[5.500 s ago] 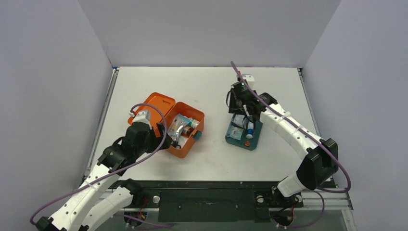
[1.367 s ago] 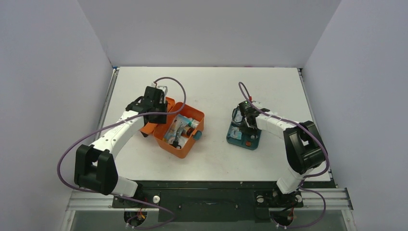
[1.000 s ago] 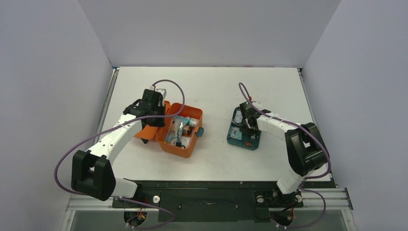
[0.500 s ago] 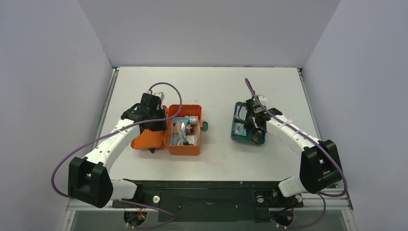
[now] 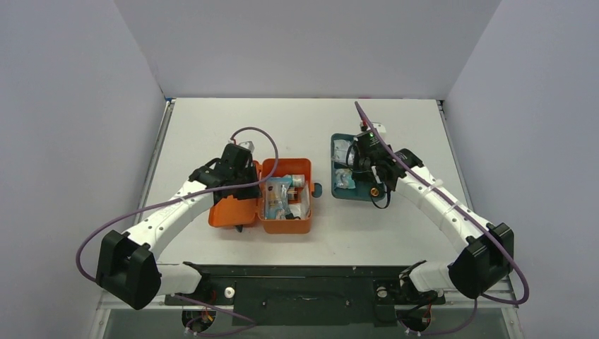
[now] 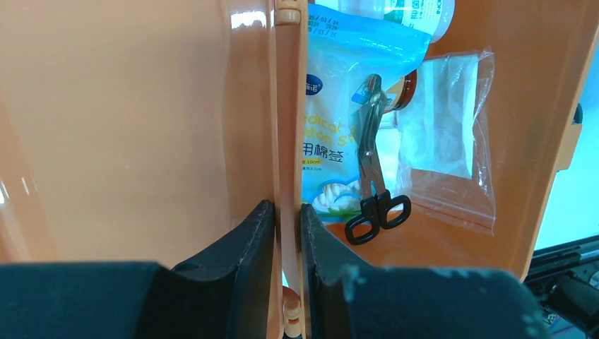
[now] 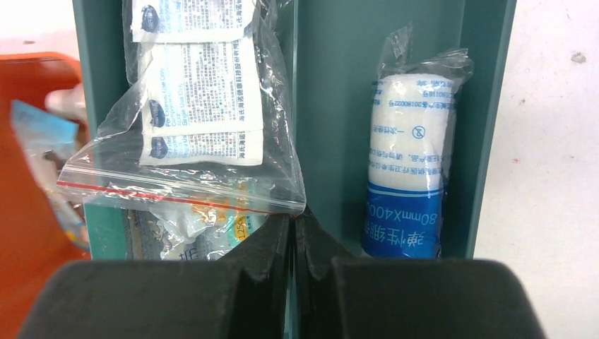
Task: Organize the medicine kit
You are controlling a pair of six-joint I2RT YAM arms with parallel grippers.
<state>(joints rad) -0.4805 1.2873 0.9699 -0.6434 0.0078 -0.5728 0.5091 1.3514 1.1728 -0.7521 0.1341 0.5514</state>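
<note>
Open medicine kit [image 5: 227,212] on the counter [image 5: 212,127], teal tray [image 5: 334,164] beside it.
From overhead, one orange kit lies lid-flat left of centre and one tray sits near its right, apart. Only the left wrist view shows the left end effector [image 6: 288,212] pinched on the kit's hinge ridge, with one pair of scissors [image 6: 374,176], one blue pouch [image 6: 332,120] and one clear bag [image 6: 441,134] inside. The right wrist view shows the right end effector [image 7: 292,222] clamped narrow on the tray's divider, beside one bandage roll [image 7: 410,162].

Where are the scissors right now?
In the left wrist view, the scissors lie inside the open medicine kit, on a blue packet, left of a clear bag.
</note>
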